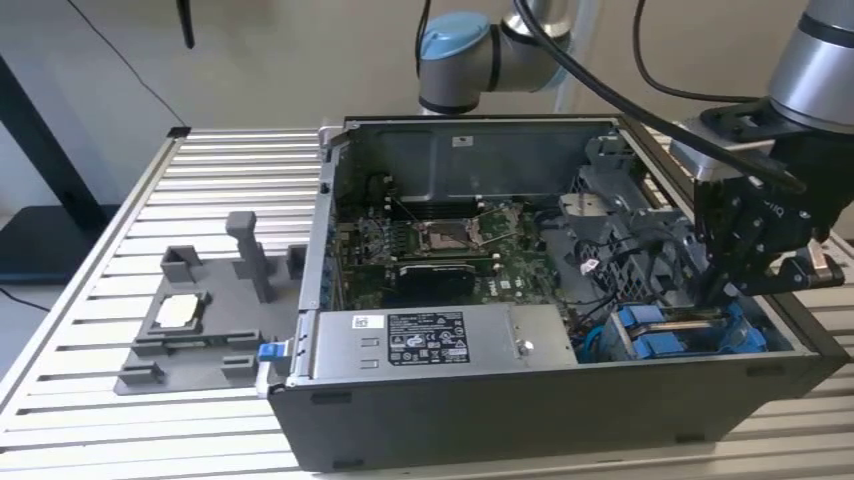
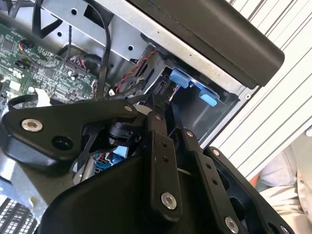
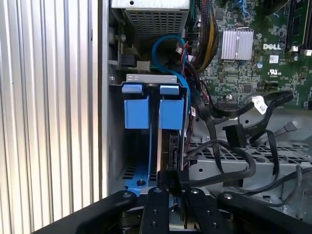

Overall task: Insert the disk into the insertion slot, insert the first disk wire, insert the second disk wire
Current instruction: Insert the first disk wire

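claw [image 3: 171,185] pinching black plug [image 3: 174,174] | blue-railed disk [image 3: 170,117] seated in grey metal insertion slot [image 3: 151,78]

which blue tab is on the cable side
The blue plastic tab beside the black cables; the other blue tab sits by the grey metal case wall.

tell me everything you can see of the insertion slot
The insertion slot is a grey sheet-metal cage in a corner of the black computer case, to the exterior view's right of the silver power-supply box. Two bright blue plastic tabs sit side by side at one end, a blue rail running back from them. Black cables lie beside it; the gripper hangs over its other end.
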